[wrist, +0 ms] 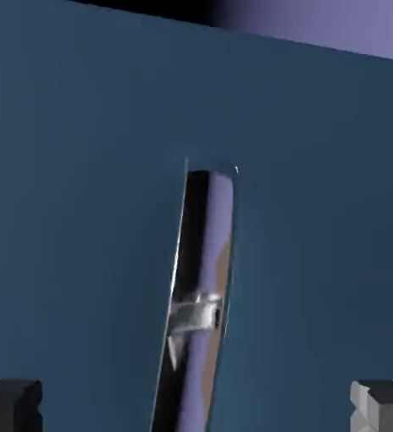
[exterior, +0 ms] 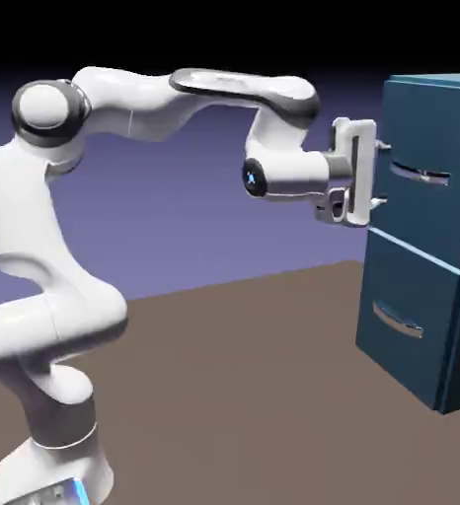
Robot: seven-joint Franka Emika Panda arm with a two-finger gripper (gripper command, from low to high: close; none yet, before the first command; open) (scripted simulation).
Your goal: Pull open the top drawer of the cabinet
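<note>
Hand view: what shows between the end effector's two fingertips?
In the hand view, the silver handle, with bare stretches of the top drawer either side.

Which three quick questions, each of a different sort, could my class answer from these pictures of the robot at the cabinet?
1. True or false: the top drawer is pulled open.
2. Multiple choice: in the hand view, where is the top drawer's silver handle? (a) outside the finger tips, (b) in line with the gap between them, (c) out of sight.
3. Fill in the blank: the gripper is ____ (open or shut).

Key: 1 false; 2 b; 3 open.
</note>
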